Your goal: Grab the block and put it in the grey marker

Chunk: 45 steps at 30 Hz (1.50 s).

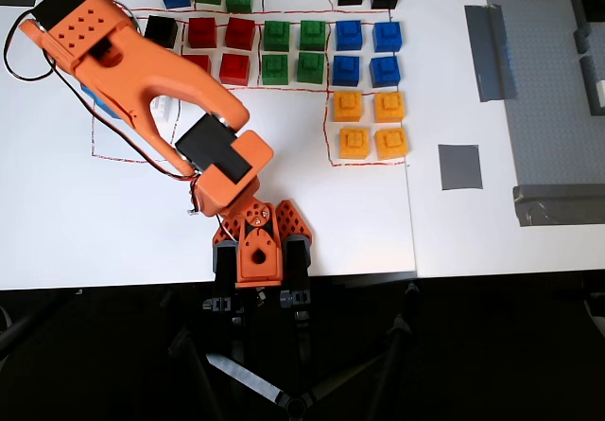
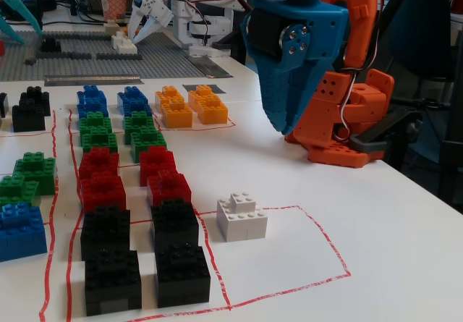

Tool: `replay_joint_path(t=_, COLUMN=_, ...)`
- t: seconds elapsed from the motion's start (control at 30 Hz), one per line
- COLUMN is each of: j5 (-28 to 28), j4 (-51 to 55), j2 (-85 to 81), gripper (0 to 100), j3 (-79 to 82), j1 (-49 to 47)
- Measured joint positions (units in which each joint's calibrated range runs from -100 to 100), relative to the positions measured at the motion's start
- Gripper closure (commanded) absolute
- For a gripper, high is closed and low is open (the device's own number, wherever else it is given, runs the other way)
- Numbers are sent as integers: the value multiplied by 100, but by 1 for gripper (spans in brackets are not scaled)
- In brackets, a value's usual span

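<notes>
In the fixed view, the nearest things are the black bricks (image 2: pixel 141 257) at lower left. Just beside them sits the block (image 2: pixel 241 216), white, upright, inside the corner of a red outline (image 2: pixel 318 246) drawn on the white table (image 2: pixel 391 228).

Behind and above the block hangs the gripper (image 2: pixel 283 125). Its blue fingers point down and look drawn together into a narrow wedge, though I cannot tell for certain how far apart they stand. It holds nothing. The block lies below the fingertips and towards the camera, slightly left, well clear of them. So the coming move is likely a descent with a short reach towards the near side.

Farther back sit the yellow bricks (image 2: pixel 192 106). In the overhead view, the grey marker (image 1: pixel 459 166) lies beyond these, to their right, well apart from the block.
</notes>
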Motion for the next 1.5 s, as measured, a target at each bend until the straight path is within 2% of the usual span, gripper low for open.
replay_joint_path(t=0.07, j5=-63, j4=8, j2=61, gripper=98, j3=-27, j1=-9)
replay_joint_path(t=0.4, j5=-176, j4=-288, j2=906, gripper=81, j3=-638, j1=-318)
replay_joint_path(t=0.83, j5=-352, j4=-232, j2=1881, gripper=69, j3=-1214, j1=-292)
replay_joint_path(t=1.2, j5=-366, j4=-184, j2=2238, gripper=67, j3=-1313, j1=-159)
replay_joint_path(t=1.5, j5=-371, j4=-304, j2=2708, gripper=69, j3=-1412, j1=88)
